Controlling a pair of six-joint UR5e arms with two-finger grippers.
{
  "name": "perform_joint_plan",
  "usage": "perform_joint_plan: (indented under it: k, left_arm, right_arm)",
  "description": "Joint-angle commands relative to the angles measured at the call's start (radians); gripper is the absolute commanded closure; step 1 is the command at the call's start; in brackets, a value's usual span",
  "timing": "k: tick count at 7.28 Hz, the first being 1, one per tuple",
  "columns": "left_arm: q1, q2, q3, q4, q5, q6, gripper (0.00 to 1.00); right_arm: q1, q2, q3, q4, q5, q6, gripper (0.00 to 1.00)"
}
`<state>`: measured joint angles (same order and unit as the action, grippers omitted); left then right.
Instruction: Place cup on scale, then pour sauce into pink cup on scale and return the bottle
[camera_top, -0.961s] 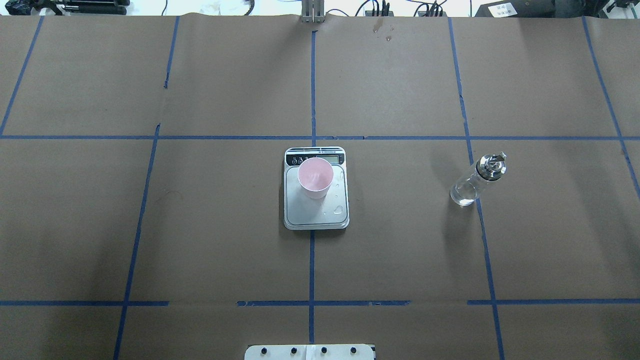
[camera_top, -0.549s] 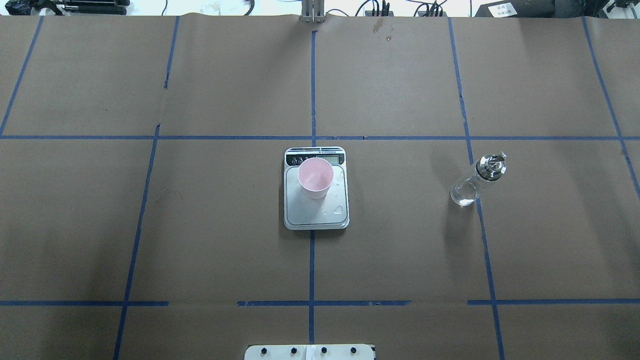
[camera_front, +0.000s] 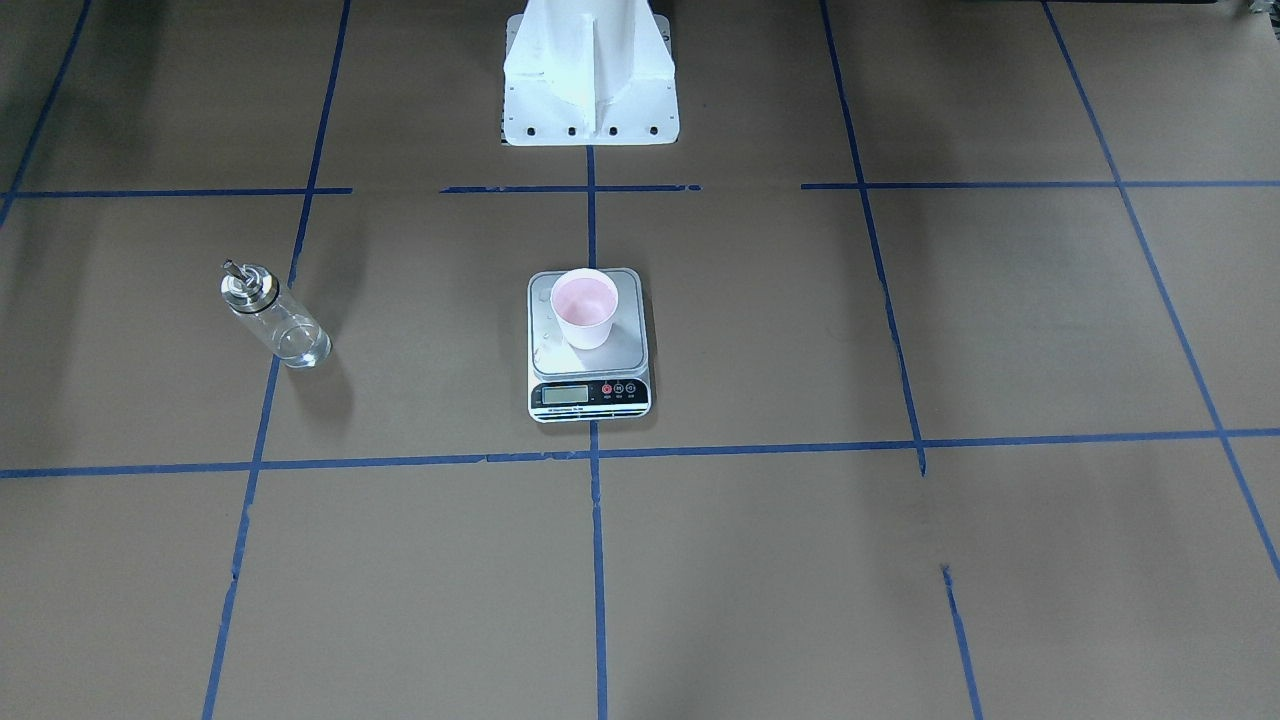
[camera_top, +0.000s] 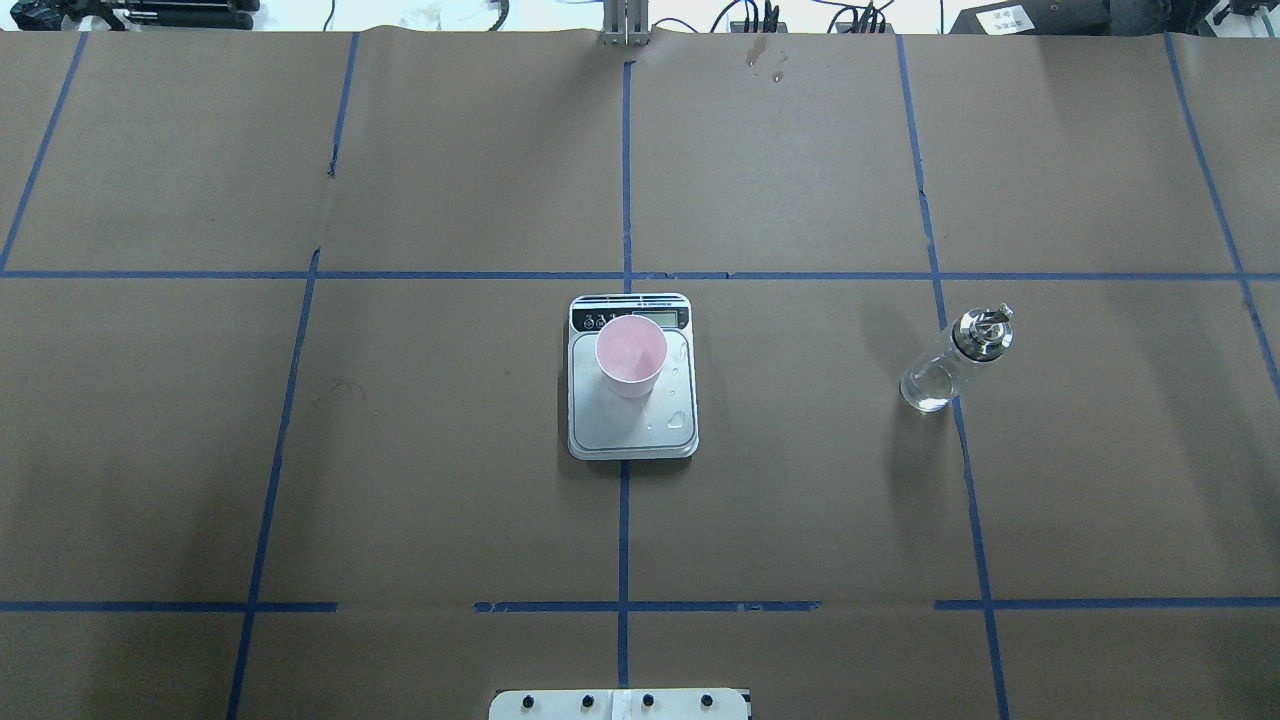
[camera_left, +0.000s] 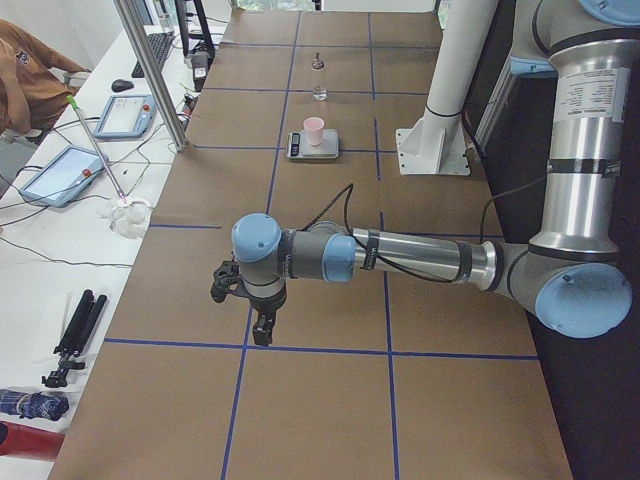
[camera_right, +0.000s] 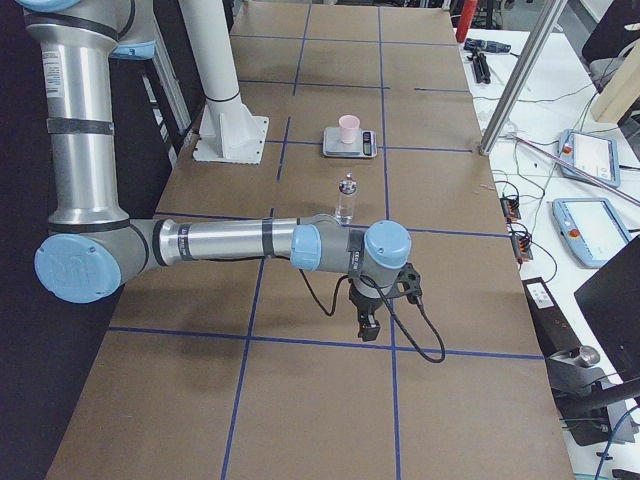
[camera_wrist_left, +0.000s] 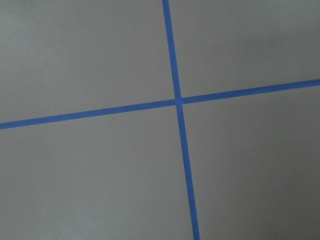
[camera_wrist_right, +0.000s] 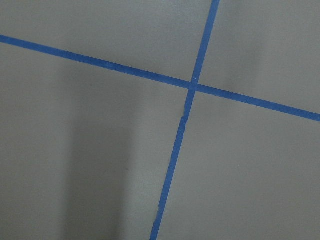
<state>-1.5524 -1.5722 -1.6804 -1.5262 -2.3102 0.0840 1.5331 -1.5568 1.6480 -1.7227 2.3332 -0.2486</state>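
Pink cup (camera_top: 631, 355) sat on the scale (camera_top: 620, 428) mid-table (camera_top: 400, 450), bottle (camera_top: 948, 364) upright toward the right edge, so it looked finished; I'd have just parked the left hand (camera_left: 262, 332) and right hand (camera_right: 367, 326) out by the ends, couldn't tell if either was spread or pressed together.

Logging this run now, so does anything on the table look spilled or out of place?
Yes: a few clear drops lie on the platform of the scale beside the cup, the largest near one corner. They look like spilled liquid. The cup and the bottle stand upright.
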Motion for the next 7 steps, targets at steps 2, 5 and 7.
perform_joint_plan:
  k: [2, 5, 7]
  left_arm:
    - [0.000, 0.000, -0.001, 0.000, 0.000, -0.001, 0.00]
    - [0.000, 0.000, 0.002, 0.000, 0.000, -0.004, 0.00]
    - [0.000, 0.000, -0.001, 0.000, 0.000, -0.006, 0.00]
  right_arm:
    - [-0.001, 0.000, 0.001, 0.000, 0.002, 0.000, 0.00]
    - [0.001, 0.000, 0.004, 0.000, 0.014, 0.000, 0.00]
    - [0.001, -0.002, 0.009, 0.000, 0.014, 0.002, 0.00]
